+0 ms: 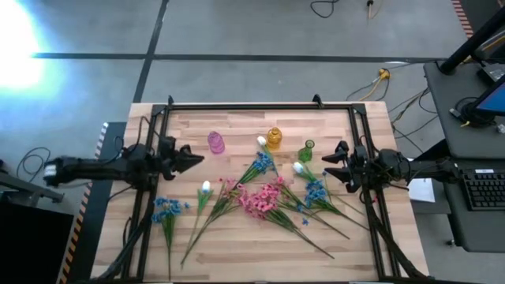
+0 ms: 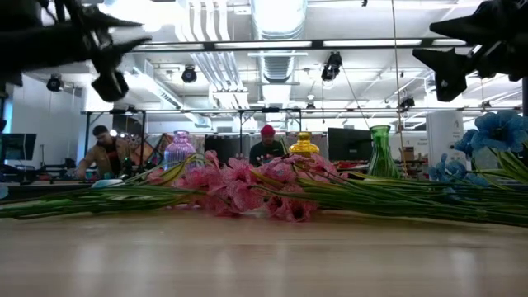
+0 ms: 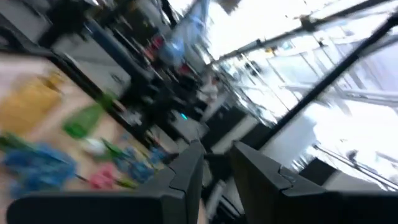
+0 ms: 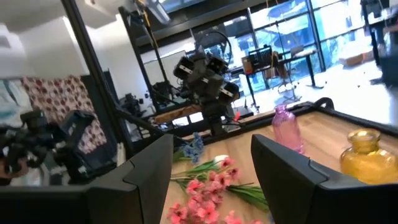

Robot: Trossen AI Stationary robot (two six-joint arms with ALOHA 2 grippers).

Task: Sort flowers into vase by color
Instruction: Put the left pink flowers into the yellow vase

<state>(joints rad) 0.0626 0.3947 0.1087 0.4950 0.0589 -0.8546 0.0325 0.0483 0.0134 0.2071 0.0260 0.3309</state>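
Flowers on long green stems lie flat on the wooden table (image 1: 237, 252): pink clusters (image 1: 260, 199) in the middle, blue clusters at the left (image 1: 167, 209), centre (image 1: 263, 164) and right (image 1: 316, 192), and white buds (image 1: 206, 188) (image 1: 299, 168). A pink vase (image 1: 216, 142), a yellow vase (image 1: 274, 138) and a green vase (image 1: 306, 151) stand upright behind them. My left gripper (image 1: 193, 160) is open and empty, above the table left of the pink vase. My right gripper (image 1: 330, 164) is open and empty, right of the green vase.
A black frame (image 1: 260, 105) runs along the table's far edge and down both sides. In the low view people (image 2: 268, 144) sit at desks in the room behind the vases. Bare wood lies along the near edge (image 2: 264, 256).
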